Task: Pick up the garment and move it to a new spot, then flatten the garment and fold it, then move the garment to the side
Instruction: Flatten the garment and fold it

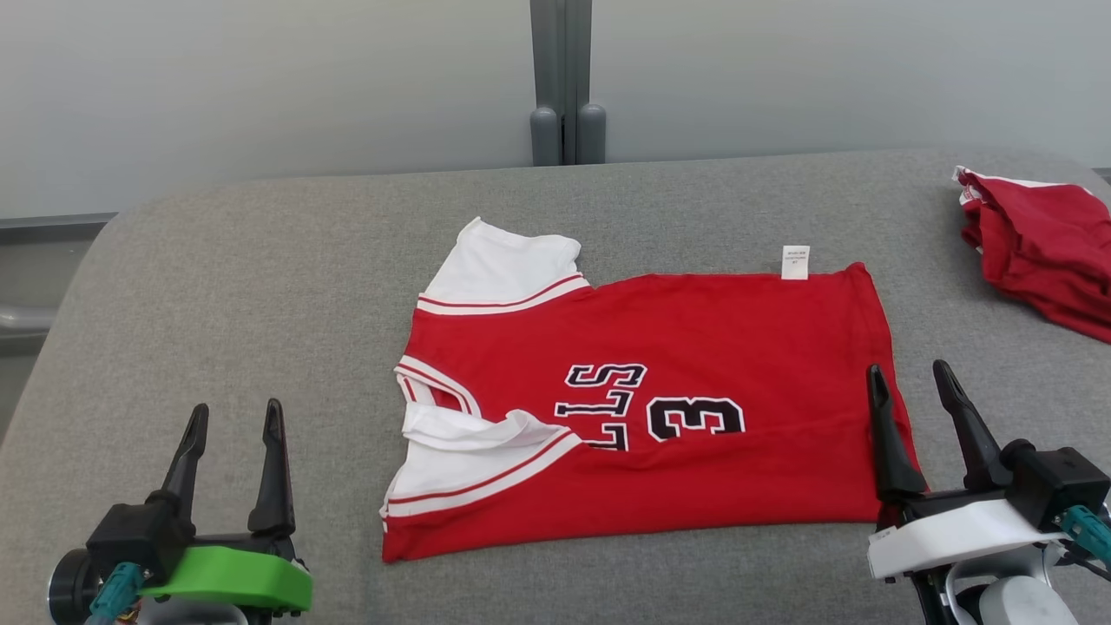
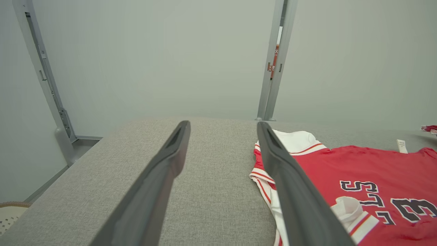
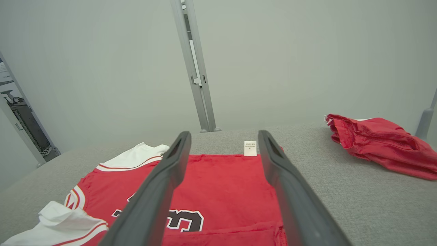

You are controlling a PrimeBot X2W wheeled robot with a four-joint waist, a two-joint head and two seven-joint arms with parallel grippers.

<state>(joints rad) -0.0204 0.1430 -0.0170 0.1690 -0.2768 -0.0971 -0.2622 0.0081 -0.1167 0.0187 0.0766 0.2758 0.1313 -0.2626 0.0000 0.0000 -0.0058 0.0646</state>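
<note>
The garment (image 1: 694, 347) is a red jersey with white sleeves and black lettering, lying sideways and mostly flat in the middle of the grey padded table (image 1: 260, 286). Its near sleeve is rumpled; a small white tag sticks out at its far edge. My left gripper (image 1: 233, 418) stands open at the lower left, off the cloth, with the jersey (image 2: 368, 171) to its right. Over the jersey's right hem my right gripper (image 1: 910, 375) is open, its fingers straddling the red cloth (image 3: 222, 184) without gripping it.
A second red garment (image 1: 1041, 252) lies bunched at the table's far right corner (image 3: 382, 143). A grey post (image 1: 564, 87) stands behind the table against the pale wall. Bare grey surface lies left of and in front of the jersey.
</note>
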